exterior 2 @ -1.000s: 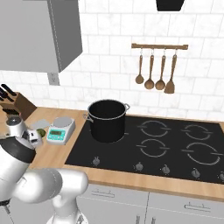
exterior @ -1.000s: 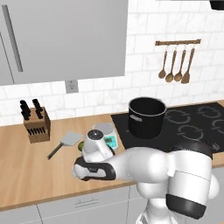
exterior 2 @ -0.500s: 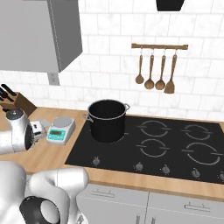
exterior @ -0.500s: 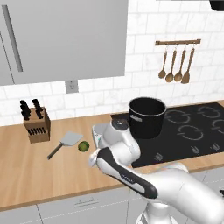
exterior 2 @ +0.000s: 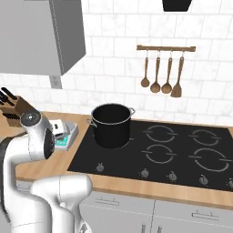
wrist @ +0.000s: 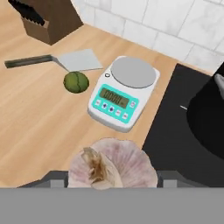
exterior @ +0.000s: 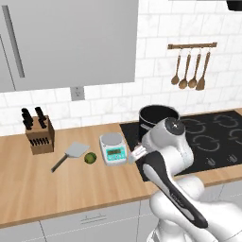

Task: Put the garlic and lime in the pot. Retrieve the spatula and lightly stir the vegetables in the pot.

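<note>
I grasp the garlic [wrist: 111,164] between my fingers, low in the frame, to carry it toward the pot [wrist: 209,118] at right. The lime [wrist: 76,82] waits beside the spatula [wrist: 65,60], upper left.

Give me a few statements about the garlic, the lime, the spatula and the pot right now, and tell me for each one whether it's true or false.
1. The tool holds the garlic. True.
2. The lime is inside the pot. False: it lies on the wooden counter, beside the kitchen scale.
3. The spatula lies on the counter between the knife block and the scale. True.
4. The spatula hangs from the wall rail with the wooden utensils. False: it lies flat on the counter, close to the lime.
5. The pot stands on the black cooktop. True.
6. The garlic rests on the scale's plate. False: it is in the tool, above the counter's front.
</note>
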You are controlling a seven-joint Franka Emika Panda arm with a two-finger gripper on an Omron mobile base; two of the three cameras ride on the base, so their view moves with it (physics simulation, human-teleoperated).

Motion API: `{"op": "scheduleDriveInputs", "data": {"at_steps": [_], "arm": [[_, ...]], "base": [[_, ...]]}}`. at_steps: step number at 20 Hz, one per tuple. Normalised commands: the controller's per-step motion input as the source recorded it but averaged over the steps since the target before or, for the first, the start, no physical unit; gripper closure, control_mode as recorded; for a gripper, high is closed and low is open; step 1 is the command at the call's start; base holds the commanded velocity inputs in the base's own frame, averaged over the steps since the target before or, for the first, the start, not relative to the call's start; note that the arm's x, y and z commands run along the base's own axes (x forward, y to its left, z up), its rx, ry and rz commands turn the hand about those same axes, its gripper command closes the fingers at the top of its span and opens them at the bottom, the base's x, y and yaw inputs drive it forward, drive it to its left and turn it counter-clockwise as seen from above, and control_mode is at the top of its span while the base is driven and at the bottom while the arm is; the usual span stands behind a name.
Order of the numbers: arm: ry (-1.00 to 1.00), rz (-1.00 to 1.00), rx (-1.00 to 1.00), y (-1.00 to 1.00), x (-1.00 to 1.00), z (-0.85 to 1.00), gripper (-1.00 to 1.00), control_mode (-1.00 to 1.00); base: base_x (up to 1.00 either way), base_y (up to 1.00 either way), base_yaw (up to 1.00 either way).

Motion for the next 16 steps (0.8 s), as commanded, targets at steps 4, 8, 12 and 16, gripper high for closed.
{"op": "scheduleDriveInputs", "data": {"at_steps": [4,8,12,16], "arm": [[-0.01,-0.27,0.00,-1.00,0.27,1.00,1.00,-1.00],[0.01,-0.25,0.05,-1.00,0.44,0.96,1.00,-1.00],[0.11,-0.16,0.07,-0.86,0.95,0.42,1.00,-1.00],[0.23,-0.07,0.02,-0.39,1.00,-0.18,1.00,-1.00]], "base": [[0.00,0.00,0.00],[0.00,0.00,0.00],[0.00,0.00,0.00],[0.00,0.00,0.00]]}}
